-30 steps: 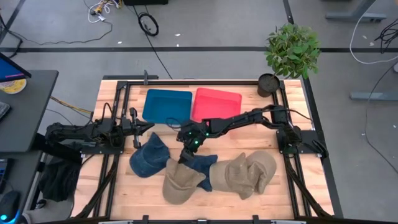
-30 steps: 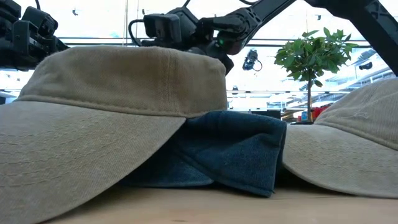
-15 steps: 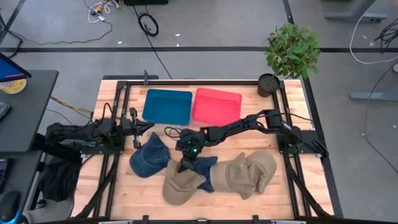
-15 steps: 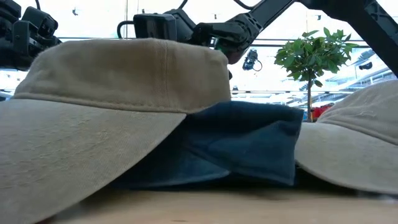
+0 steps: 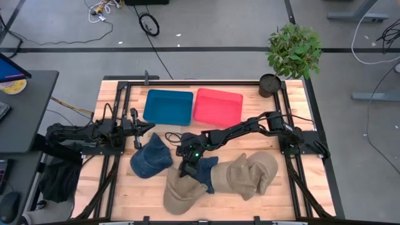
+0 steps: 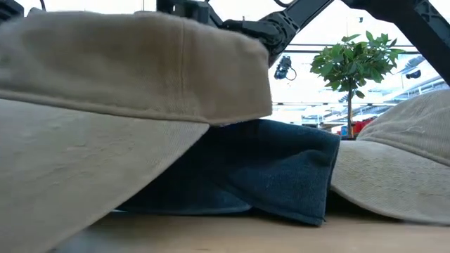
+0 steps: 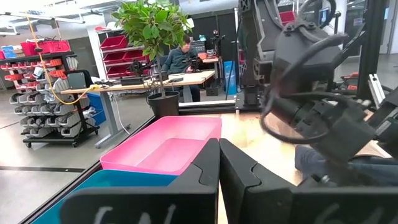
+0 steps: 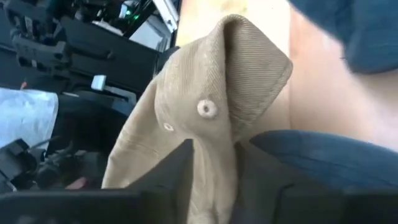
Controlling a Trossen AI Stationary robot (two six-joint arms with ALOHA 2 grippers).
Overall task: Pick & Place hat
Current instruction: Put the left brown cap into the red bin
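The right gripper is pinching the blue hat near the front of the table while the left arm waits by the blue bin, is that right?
Not quite. The right gripper is pinching the tan hat, not a blue one; the right wrist view shows tan fabric bunched between its fingers. The left gripper does wait, shut, beside the blue bin.

Two bins sit side by side at the back of the counter (image 5: 112,194): one bin (image 5: 168,106) on the left, the other bin (image 5: 218,105) touching it on the right. A potted plant (image 5: 292,55) stands at the back right corner. Nearer the front lie four hats in a row. The leftmost hat (image 5: 150,157) lies just before the left tool (image 5: 144,127). Right of it, a second hat (image 5: 183,187) overlaps a third hat (image 5: 209,169), which lies between it and the rightmost hat (image 5: 253,174). The right tool (image 5: 185,170) is on the second hat's crown.
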